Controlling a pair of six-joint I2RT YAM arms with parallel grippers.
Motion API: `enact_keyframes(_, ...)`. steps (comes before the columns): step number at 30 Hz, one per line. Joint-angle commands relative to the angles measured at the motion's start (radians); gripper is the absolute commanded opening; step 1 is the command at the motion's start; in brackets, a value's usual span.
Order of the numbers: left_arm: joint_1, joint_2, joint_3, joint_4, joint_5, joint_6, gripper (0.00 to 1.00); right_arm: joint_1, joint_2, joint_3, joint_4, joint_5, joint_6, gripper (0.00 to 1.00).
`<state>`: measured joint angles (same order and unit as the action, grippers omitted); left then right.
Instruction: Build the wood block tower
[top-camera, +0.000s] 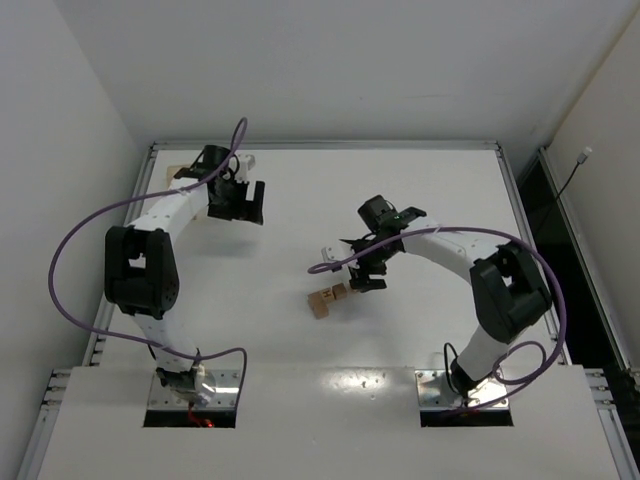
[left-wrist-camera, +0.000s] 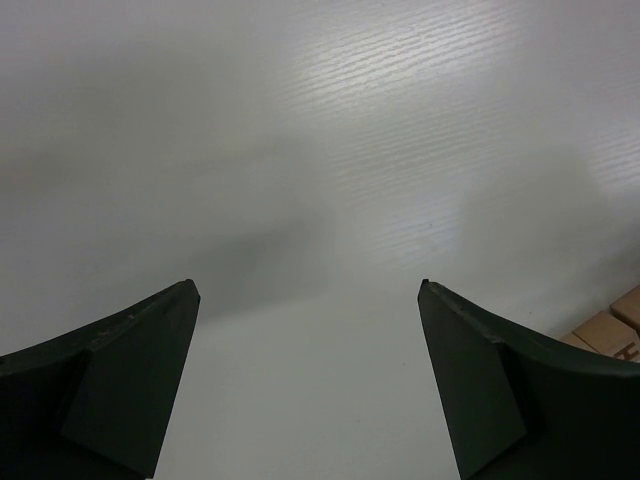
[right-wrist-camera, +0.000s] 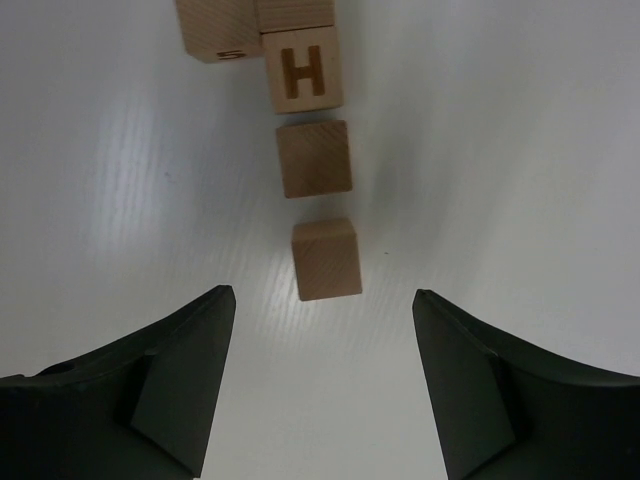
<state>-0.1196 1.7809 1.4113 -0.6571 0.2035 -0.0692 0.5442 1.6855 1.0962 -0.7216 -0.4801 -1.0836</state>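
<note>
Several tan wood blocks (top-camera: 328, 298) lie flat in a loose row on the white table, and no tower stands. In the right wrist view a plain cube (right-wrist-camera: 327, 260) is nearest, then another plain cube (right-wrist-camera: 315, 158), then a cube marked H (right-wrist-camera: 303, 70), with two more at the top edge (right-wrist-camera: 215, 28). My right gripper (right-wrist-camera: 322, 292) is open and empty, just short of the nearest cube; it also shows in the top view (top-camera: 368, 275). My left gripper (top-camera: 245, 208) is open and empty at the far left (left-wrist-camera: 307, 285). Block corners (left-wrist-camera: 610, 335) show at its lower right.
A raised metal rim (top-camera: 320, 146) borders the table's far edge and sides. White walls stand close behind and to the left. Purple cables (top-camera: 70, 250) loop off both arms. A small tan object (top-camera: 177, 171) lies at the far left corner.
</note>
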Motion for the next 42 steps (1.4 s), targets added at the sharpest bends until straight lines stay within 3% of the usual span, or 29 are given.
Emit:
enact_keyframes(1, 0.031, 0.011, 0.035, 0.001, 0.017, -0.014, 0.90, 0.013, 0.014, -0.010, 0.121, 0.043, 0.027, 0.69)
enact_keyframes(13, 0.049, 0.038, 0.035, 0.001, 0.017, -0.004, 0.90, 0.033, 0.103, 0.048, 0.074, 0.073, 0.018, 0.66)
enact_keyframes(19, 0.058, 0.048, 0.046, 0.001, 0.017, -0.004, 0.90, 0.062, 0.131, 0.038, 0.083, 0.084, 0.017, 0.59)
enact_keyframes(26, 0.067, 0.066, 0.067, -0.009, 0.017, -0.004, 0.90, 0.082, 0.158, 0.037, 0.083, 0.106, 0.017, 0.57)
enact_keyframes(30, 0.067, 0.075, 0.067, -0.009, 0.017, -0.004, 0.90, 0.082, 0.177, 0.056, 0.064, 0.135, 0.027, 0.43)
enact_keyframes(31, 0.067, 0.075, 0.067, -0.009, 0.017, -0.004, 0.90, 0.082, 0.186, 0.056, 0.063, 0.135, 0.036, 0.31)
enact_keyframes(36, 0.067, 0.084, 0.067, -0.009, 0.008, -0.024, 0.90, 0.071, 0.195, 0.086, 0.063, 0.184, 0.161, 0.02)
enact_keyframes(39, 0.067, 0.074, 0.045, 0.013, 0.008, -0.035, 0.90, 0.062, 0.155, 0.097, 0.076, 0.198, 0.275, 0.00)
enact_keyframes(42, 0.067, 0.037, 0.011, 0.040, -0.013, -0.058, 0.90, 0.053, 0.103, 0.151, 0.121, 0.198, 0.512, 0.00)
